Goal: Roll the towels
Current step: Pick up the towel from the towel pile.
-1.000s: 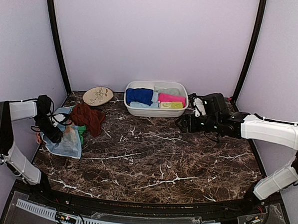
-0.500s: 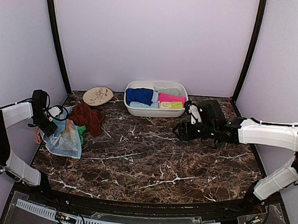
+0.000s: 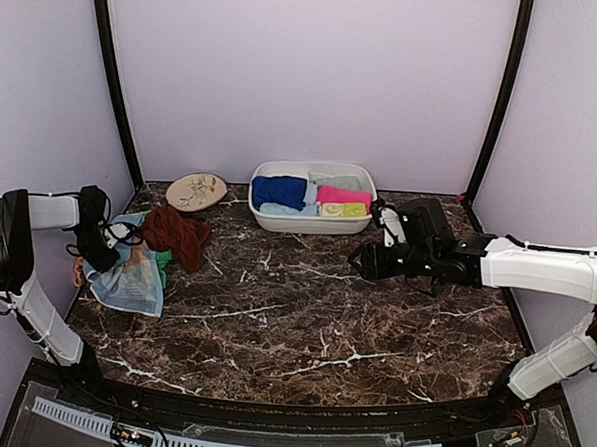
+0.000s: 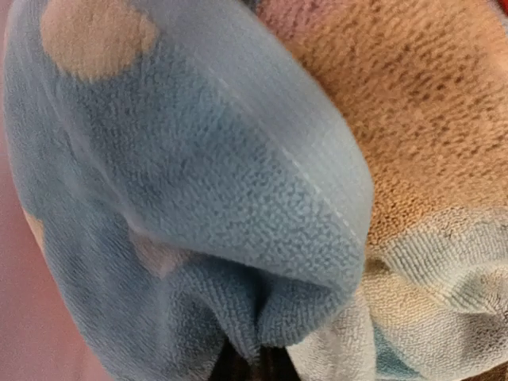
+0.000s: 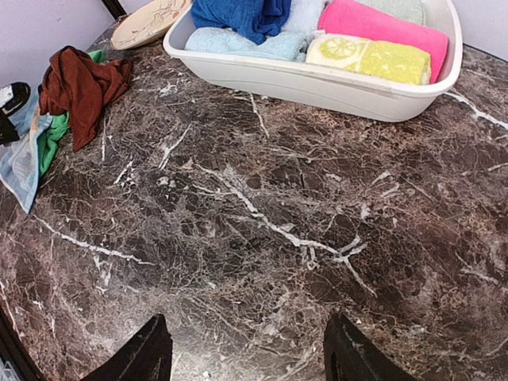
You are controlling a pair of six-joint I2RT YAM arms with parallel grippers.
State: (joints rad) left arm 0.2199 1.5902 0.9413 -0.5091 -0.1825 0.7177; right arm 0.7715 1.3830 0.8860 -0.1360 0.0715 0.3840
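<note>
A heap of loose towels lies at the table's left: a pale blue towel with peach dots [image 3: 130, 277], a rust-brown towel [image 3: 176, 234] and a green towel [image 3: 162, 260]. My left gripper [image 3: 101, 249] is at the heap's left edge, shut on a fold of the dotted towel [image 4: 198, 182], which fills the left wrist view; only dark jaw tips [image 4: 254, 367] show beneath the pinched cloth. My right gripper [image 3: 362, 259] hovers open over bare marble [image 5: 248, 319], in front of the tub, with nothing between its fingers.
A white oval tub [image 3: 308, 224] at the back centre holds rolled towels: royal blue [image 3: 279, 190], pink [image 3: 343, 196], light blue and a yellow lemon-print one [image 5: 381, 59]. A cream leaf-pattern plate [image 3: 196, 191] sits left of the tub. Purple walls enclose the table.
My left gripper has closed on the dotted towel's edge after shifting at the heap's left side. My right gripper's jaws have narrowed a little; that arm barely moved.
</note>
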